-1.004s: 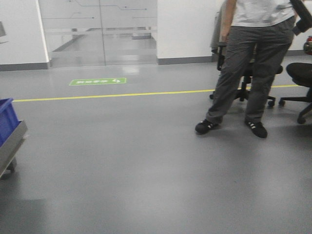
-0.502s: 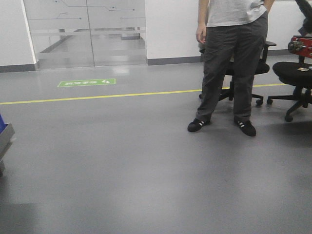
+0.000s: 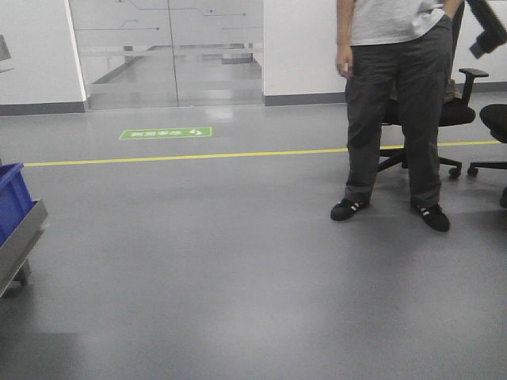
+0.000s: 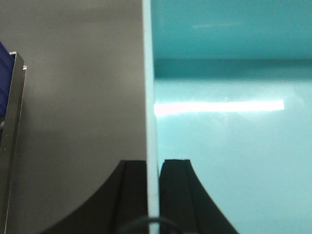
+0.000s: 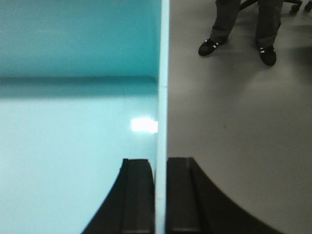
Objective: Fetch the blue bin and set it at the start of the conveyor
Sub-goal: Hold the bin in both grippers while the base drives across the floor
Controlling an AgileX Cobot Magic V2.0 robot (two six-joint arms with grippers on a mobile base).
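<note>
Floor (image 3: 238, 261) of smooth grey filled the front view, crossed by a yellow line (image 3: 198, 155) before glass doors (image 3: 170, 51); a person (image 3: 392, 103) stood at right, a dark blue crate (image 3: 9, 202) at the left edge. In the left wrist view the left gripper (image 4: 153, 168) pinched the blue bin (image 4: 229, 146) by its wall. In the right wrist view the right gripper (image 5: 160, 165) clamped the opposite wall.

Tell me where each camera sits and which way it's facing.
Front view: on the robot, facing forward over the floor toward glass doors and a person; neither tool shows.
Left wrist: behind the left tool, which clamps the blue bin by one wall.
Right wrist: behind the right tool, clamping the opposite wall.
Shared: both wrists see the blue bin; front and right wrist see the person.
</note>
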